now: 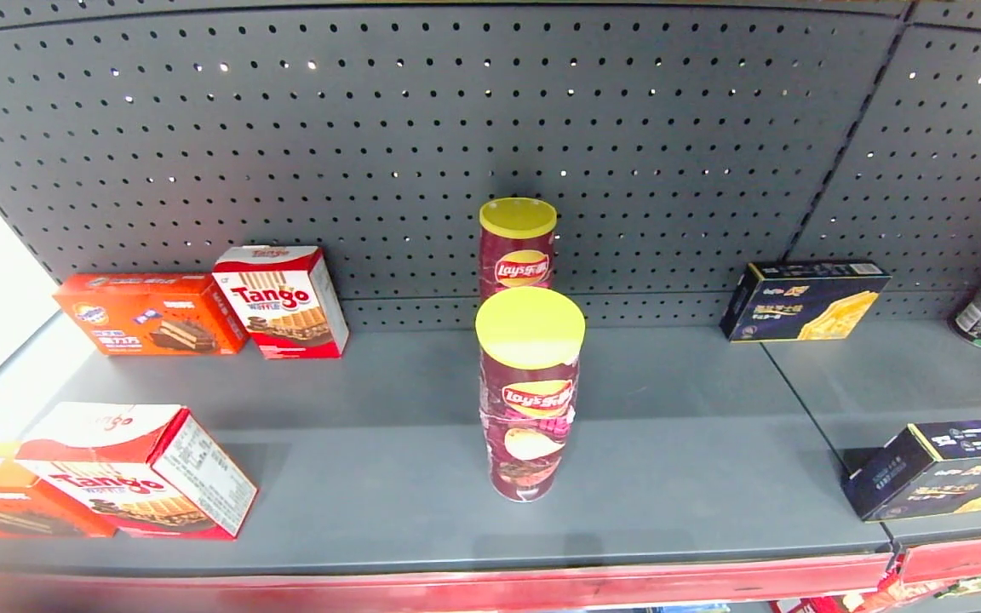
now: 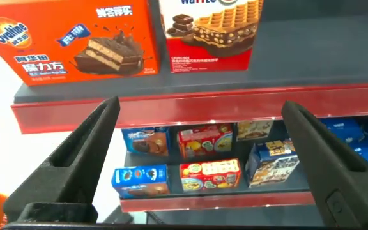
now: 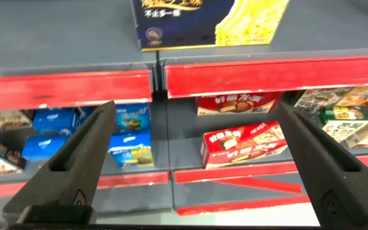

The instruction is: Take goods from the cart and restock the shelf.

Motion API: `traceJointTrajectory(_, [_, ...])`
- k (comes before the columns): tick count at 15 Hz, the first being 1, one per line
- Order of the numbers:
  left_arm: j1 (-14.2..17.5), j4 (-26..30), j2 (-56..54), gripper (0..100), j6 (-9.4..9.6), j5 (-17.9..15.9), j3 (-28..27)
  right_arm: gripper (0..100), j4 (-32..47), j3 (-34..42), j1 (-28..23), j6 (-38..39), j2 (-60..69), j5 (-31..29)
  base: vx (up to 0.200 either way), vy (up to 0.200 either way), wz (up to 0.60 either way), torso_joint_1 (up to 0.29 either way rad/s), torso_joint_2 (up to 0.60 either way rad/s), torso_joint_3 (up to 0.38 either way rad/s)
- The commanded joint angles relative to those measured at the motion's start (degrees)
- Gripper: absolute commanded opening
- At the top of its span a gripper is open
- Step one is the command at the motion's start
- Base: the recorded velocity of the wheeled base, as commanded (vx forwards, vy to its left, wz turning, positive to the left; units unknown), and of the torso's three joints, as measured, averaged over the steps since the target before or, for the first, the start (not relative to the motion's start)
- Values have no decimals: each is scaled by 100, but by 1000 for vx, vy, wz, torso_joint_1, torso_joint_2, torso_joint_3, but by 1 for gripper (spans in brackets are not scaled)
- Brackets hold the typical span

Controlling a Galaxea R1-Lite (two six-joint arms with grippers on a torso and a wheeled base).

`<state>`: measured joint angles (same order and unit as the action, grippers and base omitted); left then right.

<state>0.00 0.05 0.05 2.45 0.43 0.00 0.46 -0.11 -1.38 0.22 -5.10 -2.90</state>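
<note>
Left gripper (image 2: 197, 160), right gripper (image 3: 193, 160): fingers (image 2: 75, 160) apart, empty. Shelf (image 1: 371, 477) held front chip can (image 1: 529, 392); I judged new stock belonged upright alongside.

On the shelf (image 1: 388, 511), the front can (image 1: 530, 400) stands before the rear can (image 1: 517, 251), centred. Wafer boxes (image 1: 284, 300) sit right of cake boxes (image 1: 150, 312) at left; two other boxes (image 1: 804, 300) lie right.
</note>
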Motion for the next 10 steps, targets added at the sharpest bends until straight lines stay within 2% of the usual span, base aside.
traceJointTrajectory(1, [0,-5,-5,100,1,-16,0,100,-2,2,6,31,167,26,0,0,0,0,0,0])
traceJointTrajectory(3, [0,4,-5,100,45,-16,0,100,-2,2,155,40,492,299,0,0,0,0,0,0])
traceJointTrajectory(10, [0,-5,-5,100,-34,54,0,100,-29,11,138,4,510,220,0,0,0,0,0,0])
